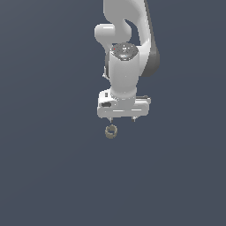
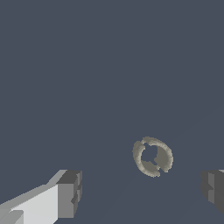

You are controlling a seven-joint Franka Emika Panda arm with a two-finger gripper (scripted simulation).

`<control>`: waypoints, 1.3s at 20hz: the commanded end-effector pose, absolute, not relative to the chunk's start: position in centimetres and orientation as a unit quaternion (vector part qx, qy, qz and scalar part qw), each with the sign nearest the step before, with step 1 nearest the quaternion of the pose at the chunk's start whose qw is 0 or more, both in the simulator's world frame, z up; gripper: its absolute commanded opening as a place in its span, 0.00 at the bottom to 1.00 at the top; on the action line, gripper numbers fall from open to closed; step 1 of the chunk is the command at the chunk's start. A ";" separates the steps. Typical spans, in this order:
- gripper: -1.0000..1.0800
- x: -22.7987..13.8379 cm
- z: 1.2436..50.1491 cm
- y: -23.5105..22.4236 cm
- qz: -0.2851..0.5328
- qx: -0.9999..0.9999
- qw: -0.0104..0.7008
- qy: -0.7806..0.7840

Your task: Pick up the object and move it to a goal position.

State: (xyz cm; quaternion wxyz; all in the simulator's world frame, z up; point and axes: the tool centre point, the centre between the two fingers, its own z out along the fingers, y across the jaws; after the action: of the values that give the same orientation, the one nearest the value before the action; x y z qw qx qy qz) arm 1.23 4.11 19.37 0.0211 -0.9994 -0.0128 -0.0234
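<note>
The object (image 1: pixel 111 131) is a tiny tan-beige ring with a dark centre, lying on the dark grey surface just below the white gripper (image 1: pixel 123 119) in the exterior view. It sits slightly toward the exterior view's left of the gripper's middle. In the wrist view the ring (image 2: pixel 152 156) lies between the two fingers, nearer to one grey pad (image 2: pixel 213 190) than to the other (image 2: pixel 70 194). The gripper (image 2: pixel 142 193) is open, empty and apart from the ring.
The white arm (image 1: pixel 128 39) rises above the gripper at the top of the exterior view. A plain dark grey surface (image 1: pixel 48 167) fills the rest of both views.
</note>
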 end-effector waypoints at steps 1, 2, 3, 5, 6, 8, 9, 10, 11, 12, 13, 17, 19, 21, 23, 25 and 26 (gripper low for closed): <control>0.96 1.2 19.4 4.1 -0.023 -0.999 0.021 -0.013; 0.96 1.3 19.4 4.1 -0.024 -0.999 0.021 -0.013; 0.96 1.4 19.6 3.9 -0.026 -0.999 0.021 -0.012; 0.96 1.8 20.1 3.3 -0.033 -0.999 0.019 -0.009; 0.96 2.1 20.5 2.9 -0.039 -0.999 0.018 -0.007; 0.96 2.6 21.3 2.0 -0.049 -0.999 0.016 -0.003; 0.96 2.8 21.5 1.7 -0.053 -0.998 0.015 -0.001; 0.96 2.9 21.7 1.5 -0.055 -0.998 0.015 0.000; 0.96 2.9 21.7 1.5 -0.056 -0.998 0.015 0.001; 0.96 2.9 21.7 1.5 -0.056 -0.998 0.015 0.001; 0.96 2.9 21.6 1.6 -0.055 -0.998 0.015 0.000; 0.96 2.9 21.6 1.6 -0.055 -0.998 0.015 -0.001; 0.96 2.9 21.6 1.6 -0.054 -0.998 0.015 0.003; 0.96 2.8 21.4 1.5 -0.054 -0.998 0.016 0.009; 0.96 2.8 21.2 1.5 -0.052 -0.998 0.016 0.018; 0.96 2.7 20.8 1.5 -0.051 -0.998 0.017 0.030; 0.96 2.6 20.7 1.5 -0.050 -0.998 0.017 0.037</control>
State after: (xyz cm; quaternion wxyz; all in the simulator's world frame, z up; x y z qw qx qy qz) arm 2.70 1.49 20.92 0.0165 -0.9982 0.0277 -0.0512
